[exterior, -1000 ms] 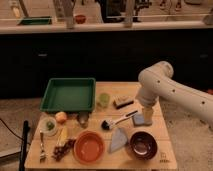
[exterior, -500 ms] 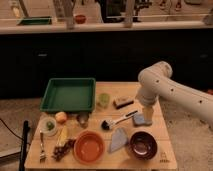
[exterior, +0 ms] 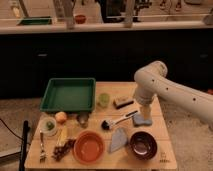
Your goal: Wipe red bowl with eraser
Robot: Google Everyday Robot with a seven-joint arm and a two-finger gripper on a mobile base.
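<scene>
Red bowl (exterior: 89, 147) sits near the front edge of the wooden surface (exterior: 165, 131), left of centre, upright and with nothing inside it.

The end effector (exterior: 143, 115) hangs at the right side of the surface, pointing down, its fingers spread apart with nothing seen between them. Directly beneath it lies a blue-grey pad (exterior: 139, 121); whether the two touch cannot be told. The white arm (exterior: 172, 92) rises from the end effector to a rounded elbow and runs off to the right edge of view.

Just left of the end effector is a brush (exterior: 118, 121) with a black head and a white handle, lying slantwise with the handle tip nearest the pad. Behind it, toward the back of the surface, rests the eraser (exterior: 123, 102), a small dark block, apart from the end effector and well apart from the red bowl. In front of the end effector stands a dark maroon bowl (exterior: 143, 144), and between the two bowls lies a blue-grey cloth-like piece (exterior: 119, 140).

Farther left are a small green cup (exterior: 103, 100), a green tray (exterior: 68, 94) at the back left corner, and an orange fruit (exterior: 60, 117).
</scene>
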